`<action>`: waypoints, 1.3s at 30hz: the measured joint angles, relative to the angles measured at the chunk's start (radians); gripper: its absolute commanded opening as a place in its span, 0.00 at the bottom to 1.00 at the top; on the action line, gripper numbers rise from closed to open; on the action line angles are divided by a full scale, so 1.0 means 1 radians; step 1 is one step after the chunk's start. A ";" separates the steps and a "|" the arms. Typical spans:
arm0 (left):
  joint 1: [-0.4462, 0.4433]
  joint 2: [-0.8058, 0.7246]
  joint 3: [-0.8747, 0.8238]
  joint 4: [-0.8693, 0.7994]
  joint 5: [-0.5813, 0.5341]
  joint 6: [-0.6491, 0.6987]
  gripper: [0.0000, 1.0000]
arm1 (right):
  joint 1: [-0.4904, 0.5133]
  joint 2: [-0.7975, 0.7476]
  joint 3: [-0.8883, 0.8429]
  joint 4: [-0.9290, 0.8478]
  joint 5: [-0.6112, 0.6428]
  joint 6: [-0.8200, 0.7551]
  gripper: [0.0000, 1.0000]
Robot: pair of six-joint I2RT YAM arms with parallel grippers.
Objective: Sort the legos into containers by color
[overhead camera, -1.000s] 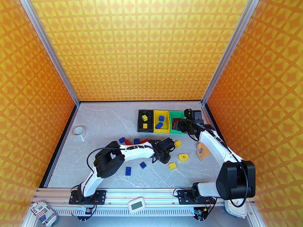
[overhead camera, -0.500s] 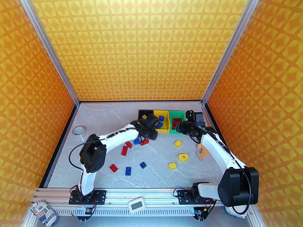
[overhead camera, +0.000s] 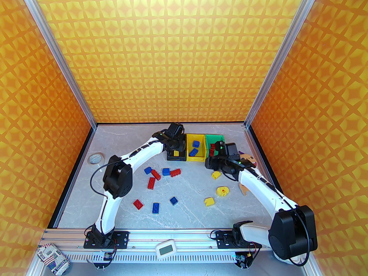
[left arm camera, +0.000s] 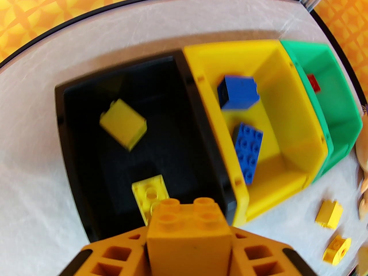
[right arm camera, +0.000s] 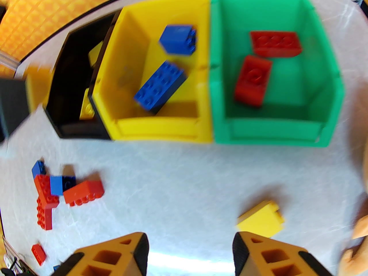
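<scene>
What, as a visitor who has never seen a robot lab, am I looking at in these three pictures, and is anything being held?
These are two white robot arms bolted at the near edge of a table. The wide picture comes from a fixed camera above and behind them; the two close-ups come from cameras on the wrists. The left end effector grips a yellow brick over the black bin, which holds yellow bricks. The right end effector is open and empty, above the table before the bins. The yellow bin holds blue bricks, the green bin red ones. Loose bricks in all three colours lie on the table, plus a tape roll.
</scene>
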 measured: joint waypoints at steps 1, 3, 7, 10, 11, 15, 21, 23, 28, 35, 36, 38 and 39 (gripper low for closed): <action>0.007 0.019 0.026 -0.002 0.008 0.006 0.61 | 0.010 0.000 -0.007 0.003 0.000 0.007 0.53; 0.018 0.056 0.079 -0.006 0.023 0.013 0.69 | 0.028 0.000 -0.016 0.006 0.000 0.017 0.53; 0.032 0.107 0.171 -0.039 0.040 0.012 0.71 | 0.056 0.000 -0.021 0.013 0.000 0.028 0.53; 0.034 0.092 0.158 -0.045 0.045 0.011 0.72 | 0.066 0.000 -0.021 0.018 0.001 0.028 0.54; 0.034 0.074 0.133 -0.042 0.047 0.011 0.72 | 0.070 0.000 -0.021 0.020 0.001 0.028 0.54; 0.034 -0.029 0.016 -0.042 0.047 0.007 0.72 | 0.088 0.000 -0.021 0.021 0.004 0.027 0.54; 0.034 -0.243 -0.187 -0.004 0.047 -0.007 0.72 | 0.138 0.026 -0.021 0.033 0.010 0.017 0.54; 0.034 -0.322 -0.277 0.019 0.047 -0.017 0.72 | 0.163 0.046 -0.017 0.035 0.013 0.013 0.55; 0.036 -0.461 -0.459 0.040 0.037 -0.023 0.72 | 0.233 0.104 0.018 0.035 0.031 -0.002 0.56; 0.077 -0.600 -0.654 0.048 0.012 -0.027 0.72 | 0.344 0.208 0.107 0.042 0.064 -0.014 0.55; 0.084 -0.623 -0.682 0.048 0.007 -0.031 0.72 | 0.357 0.222 0.118 0.042 0.069 -0.014 0.55; 0.103 -0.684 -0.748 0.050 -0.005 -0.043 0.72 | 0.389 0.256 0.141 0.046 0.076 -0.013 0.55; 0.113 -0.710 -0.775 0.050 -0.009 -0.049 0.73 | 0.401 0.268 0.149 0.047 0.079 -0.013 0.55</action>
